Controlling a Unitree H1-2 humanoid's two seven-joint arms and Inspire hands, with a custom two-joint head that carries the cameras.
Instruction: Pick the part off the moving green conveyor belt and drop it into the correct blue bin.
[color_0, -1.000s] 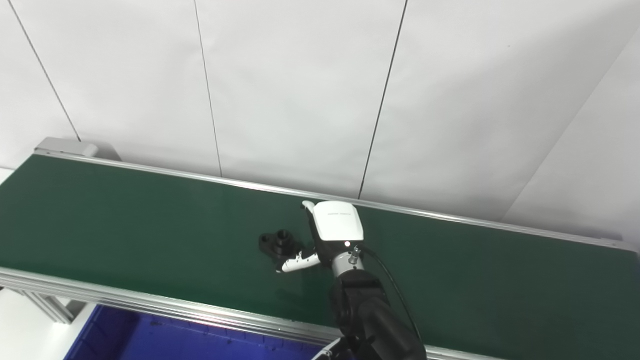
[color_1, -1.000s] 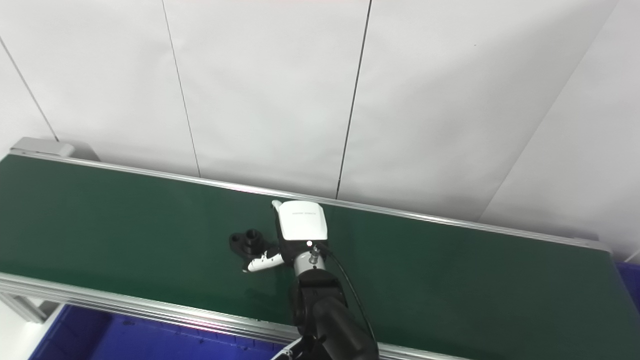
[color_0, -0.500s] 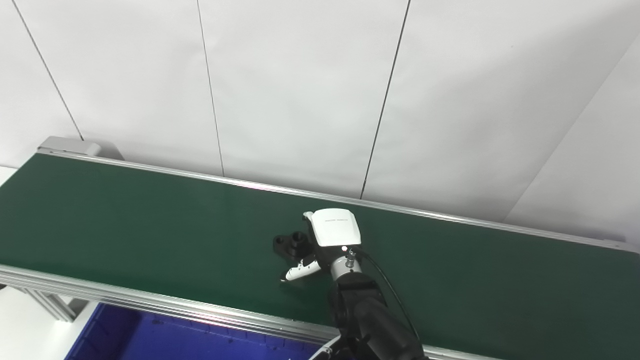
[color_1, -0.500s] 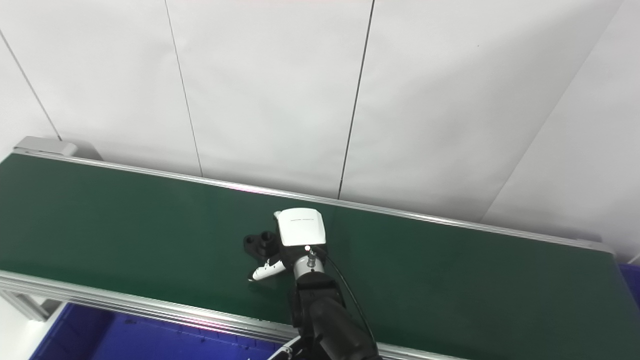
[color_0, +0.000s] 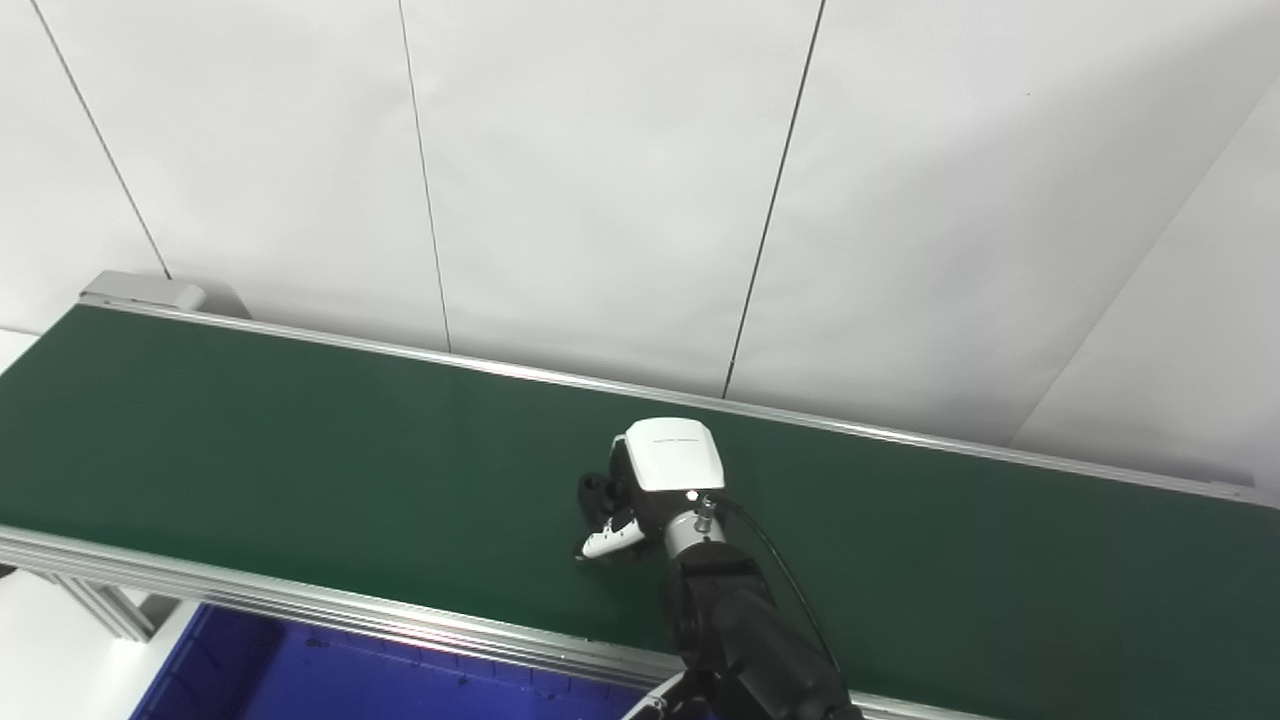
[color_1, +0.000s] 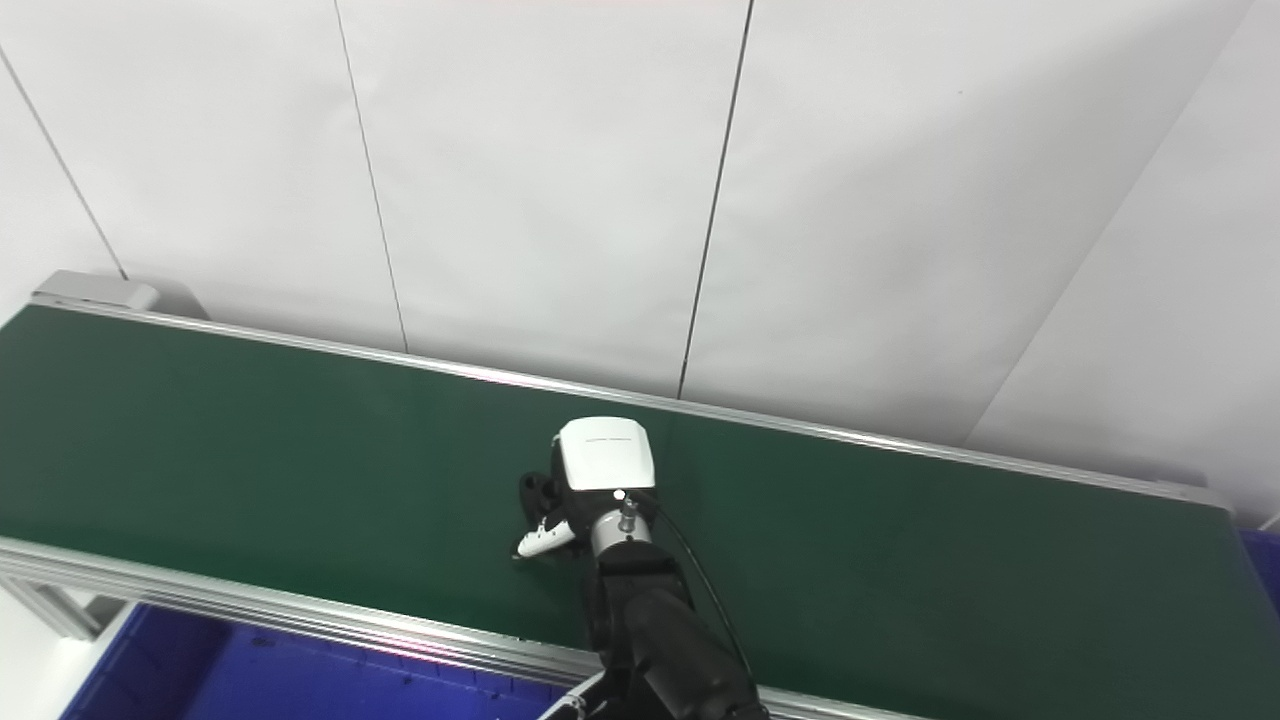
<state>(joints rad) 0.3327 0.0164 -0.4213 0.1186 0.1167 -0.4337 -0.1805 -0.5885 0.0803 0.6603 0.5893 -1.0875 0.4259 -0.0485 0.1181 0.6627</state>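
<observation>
A small black flanged part (color_0: 594, 489) lies on the green conveyor belt (color_0: 300, 450), near the middle and toward the front rail. My right hand (color_0: 655, 478), with its white back plate facing up, sits right over the part. Its fingers curl down around the part's far side. The white thumb (color_0: 608, 541) presses in from the near side, so the hand is shut on the part, which still rests on the belt. Only the part's left end (color_1: 535, 492) shows past the hand. A bit of my left hand shows at the bottom edge.
A blue bin (color_0: 330, 680) stands below the belt's front rail at the bottom left. A sliver of another blue bin (color_1: 1262, 560) shows at the right edge. Aluminium rails (color_0: 300, 605) border the belt, and a white panelled wall rises behind it.
The part has ridden the belt to the right and in under my right hand. The fingers have curled down and the thumb has drawn in against it. The camera has shifted slightly.
</observation>
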